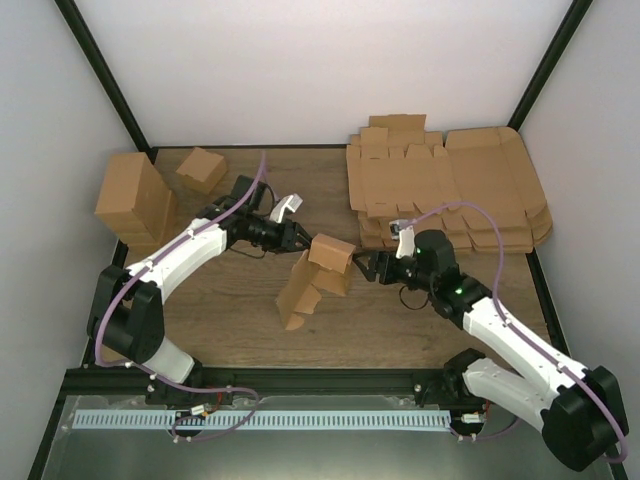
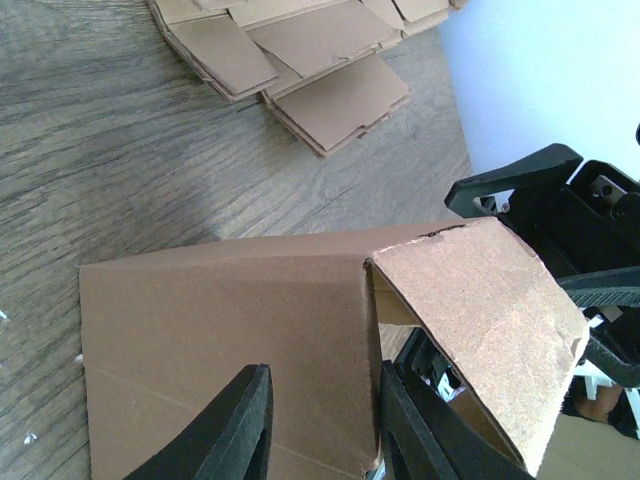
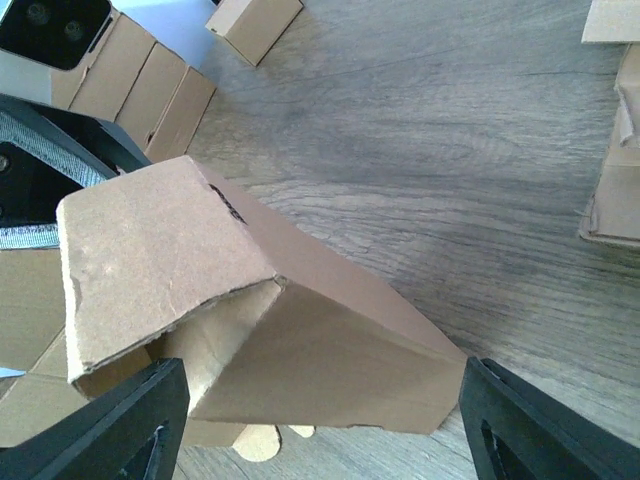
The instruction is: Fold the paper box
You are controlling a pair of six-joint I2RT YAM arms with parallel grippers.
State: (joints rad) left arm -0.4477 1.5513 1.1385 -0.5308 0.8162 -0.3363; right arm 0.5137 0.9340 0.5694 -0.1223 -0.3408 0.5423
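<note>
Black fingers (image 2: 243, 432) of the left gripper (image 2: 322, 372) appear to clamp a folded wall of the paper box (image 1: 318, 278), which stands half-formed on the table (image 1: 230, 315) between both arms. The right gripper (image 3: 322, 370) is spread wide, flanking the box.

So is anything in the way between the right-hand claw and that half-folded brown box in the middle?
Nothing visible does. The right gripper is open, with its fingers on either side of the paper box and nothing in between. The left gripper is at the box's other side, straddling one wall.
</note>
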